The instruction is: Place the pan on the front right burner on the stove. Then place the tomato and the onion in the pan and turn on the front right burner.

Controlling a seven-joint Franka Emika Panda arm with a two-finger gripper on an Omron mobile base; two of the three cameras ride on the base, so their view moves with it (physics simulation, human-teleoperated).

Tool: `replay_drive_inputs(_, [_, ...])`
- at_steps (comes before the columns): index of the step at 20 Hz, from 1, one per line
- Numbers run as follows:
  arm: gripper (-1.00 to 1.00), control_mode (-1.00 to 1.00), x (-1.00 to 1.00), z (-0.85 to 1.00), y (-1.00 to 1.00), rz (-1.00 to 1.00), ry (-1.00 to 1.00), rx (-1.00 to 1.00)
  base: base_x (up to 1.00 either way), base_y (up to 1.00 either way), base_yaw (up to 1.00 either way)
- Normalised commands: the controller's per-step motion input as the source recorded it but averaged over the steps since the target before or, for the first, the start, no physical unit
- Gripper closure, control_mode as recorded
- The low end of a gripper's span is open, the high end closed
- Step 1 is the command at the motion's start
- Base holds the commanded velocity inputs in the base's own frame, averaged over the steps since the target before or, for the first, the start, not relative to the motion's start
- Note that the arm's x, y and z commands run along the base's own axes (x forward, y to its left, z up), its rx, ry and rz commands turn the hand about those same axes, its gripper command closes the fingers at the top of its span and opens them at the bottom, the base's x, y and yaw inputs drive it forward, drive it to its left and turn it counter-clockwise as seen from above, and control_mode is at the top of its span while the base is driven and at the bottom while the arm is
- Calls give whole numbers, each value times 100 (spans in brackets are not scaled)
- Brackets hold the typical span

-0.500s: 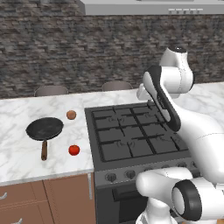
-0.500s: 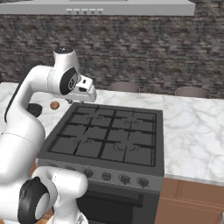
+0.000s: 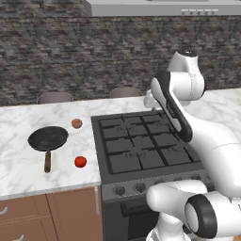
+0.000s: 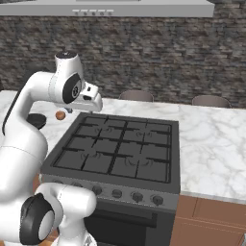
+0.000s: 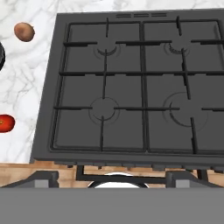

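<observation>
Three task things lie on the marble tabletop [image 3: 28, 164] left of the stove [image 3: 141, 146], none in the hand [image 4: 91, 103].
Nearest the front edge, the tomato [image 3: 80, 162] sits just left of the stove's front left corner, with the end of the pan's wooden handle close by on its left. The pan [image 3: 48, 139] lies flat farther back, handle toward the front edge. The onion [image 3: 76, 123] rests behind it, near the stove's back left corner. The front right burner [image 3: 175, 154] carries nothing. The hand hangs above the stove's front part, released, fingers spread wide. Beyond the tabletop, two chair backs [image 3: 125, 92] show against the stone wall [image 3: 94, 56].
</observation>
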Motion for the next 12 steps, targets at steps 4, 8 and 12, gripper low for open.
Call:
replay_drive_inputs(4, [-100,-100,-1,0,29,0,0,0,0,0,0])
replay_drive_inputs(8, [-100,-100,-10,0,31,0,0,0,0,0,0])
replay_drive_inputs(12, [-100,-100,-10,0,40,0,0,0,0,0,0])
